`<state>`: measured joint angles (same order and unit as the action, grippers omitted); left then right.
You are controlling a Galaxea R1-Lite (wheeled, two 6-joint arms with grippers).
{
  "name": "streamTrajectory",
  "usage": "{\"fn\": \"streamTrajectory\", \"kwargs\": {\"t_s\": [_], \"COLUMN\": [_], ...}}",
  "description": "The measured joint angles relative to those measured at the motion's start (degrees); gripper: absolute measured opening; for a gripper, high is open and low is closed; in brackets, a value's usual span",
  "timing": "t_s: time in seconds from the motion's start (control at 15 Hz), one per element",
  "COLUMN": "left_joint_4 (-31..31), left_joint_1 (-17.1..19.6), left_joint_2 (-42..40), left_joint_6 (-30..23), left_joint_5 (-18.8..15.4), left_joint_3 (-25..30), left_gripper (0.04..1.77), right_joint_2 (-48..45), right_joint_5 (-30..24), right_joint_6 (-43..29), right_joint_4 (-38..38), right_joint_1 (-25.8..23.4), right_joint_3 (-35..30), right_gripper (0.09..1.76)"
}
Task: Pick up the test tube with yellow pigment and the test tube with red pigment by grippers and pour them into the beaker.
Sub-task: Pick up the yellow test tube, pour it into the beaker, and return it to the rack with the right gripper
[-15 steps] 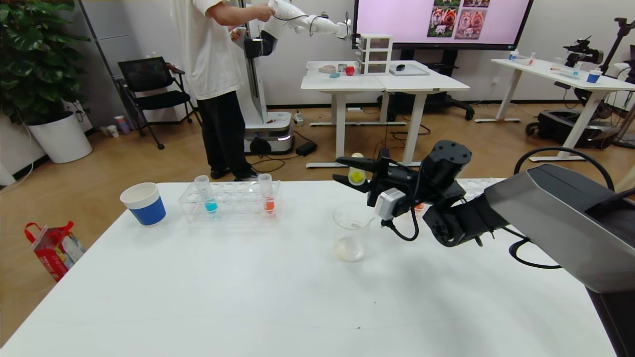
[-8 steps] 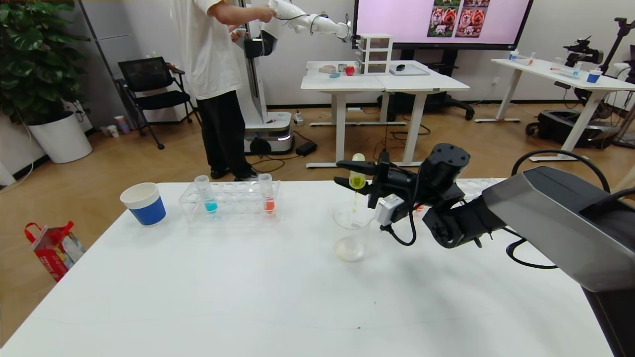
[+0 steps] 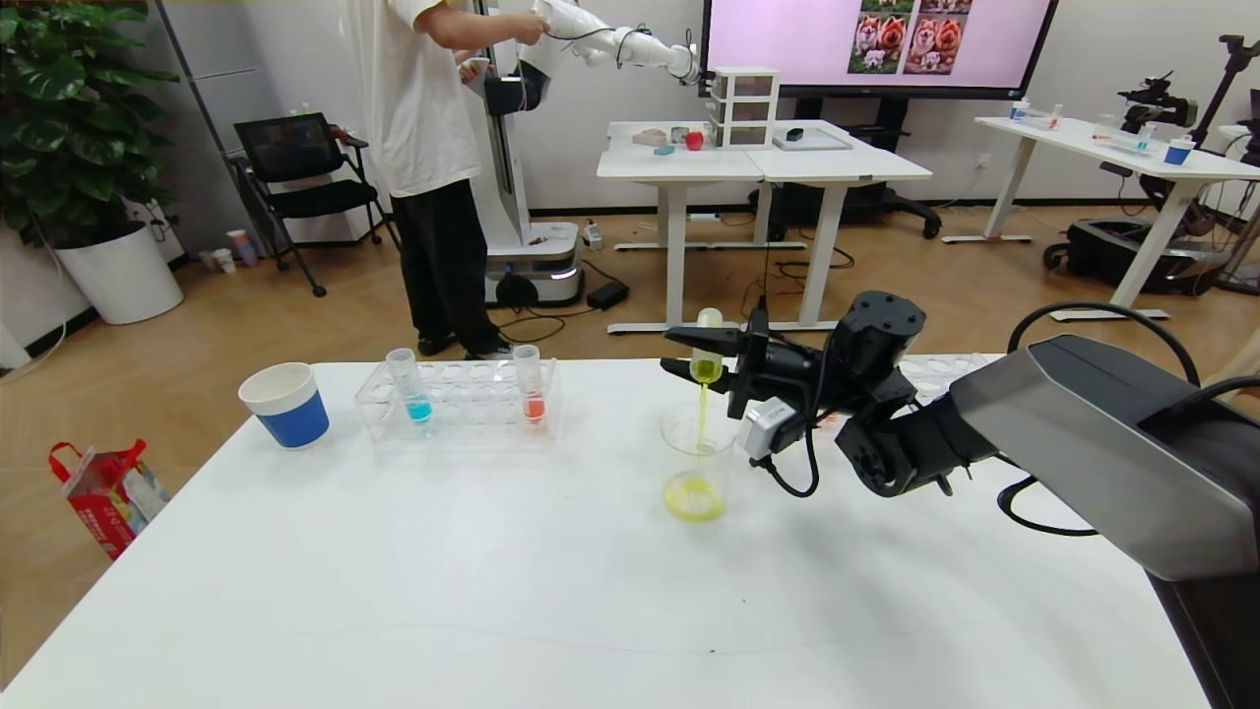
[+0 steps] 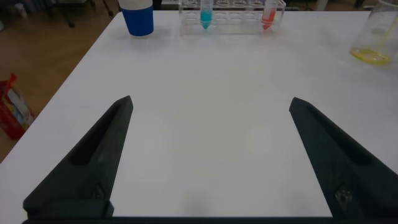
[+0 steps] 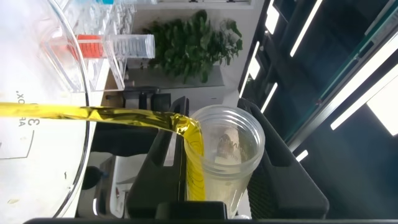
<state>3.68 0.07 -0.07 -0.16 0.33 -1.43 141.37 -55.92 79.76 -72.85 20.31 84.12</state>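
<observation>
One yellow tube (image 3: 706, 347) is clenched in the right gripper (image 3: 701, 357) and tipped above the one beaker (image 3: 695, 460) – a yellow stream (image 3: 702, 414) falls into it, pooling at its bottom. One rack (image 3: 456, 402) on the table (image 3: 492, 591) holds two tubes – one blue (image 3: 408, 385), one red (image 3: 530, 383). One cup (image 3: 284, 404) is seen beside it. The left gripper (image 4: 208, 162) hovers low over the table's near part, jaws spread, grasping nothing.

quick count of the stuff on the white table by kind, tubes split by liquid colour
Slim clear test tube with yellow liquid, tipped over the beaker in the right gripper: 1
Slim clear test tube with red-orange liquid, in the racks: 2
Slim clear test tube with blue liquid, in a rack: 1
Clear plastic tube rack: 2
Clear glass beaker: 1
Blue-and-white paper cup: 1
Total: 8
</observation>
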Motion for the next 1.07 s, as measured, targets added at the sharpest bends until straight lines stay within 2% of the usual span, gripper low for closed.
{"fn": "streamTrajectory", "kwargs": {"t_s": [0.53, 1.07], "left_joint_4": [-0.02, -0.02], "left_joint_1": [0.00, 0.00], "left_joint_2": [0.00, 0.00], "left_joint_6": [-0.02, 0.00], "left_joint_5": [0.00, -0.02], "left_joint_3": [0.02, 0.02], "left_gripper": [1.75, 1.75], "right_joint_2": [-0.04, -0.46], "right_joint_5": [0.00, 0.00], "right_joint_6": [11.41, 11.72], "right_joint_4": [-0.30, -0.50], "right_joint_1": [0.44, 1.01], "right_joint_3": [0.45, 0.34], "right_gripper": [0.53, 0.53]}}
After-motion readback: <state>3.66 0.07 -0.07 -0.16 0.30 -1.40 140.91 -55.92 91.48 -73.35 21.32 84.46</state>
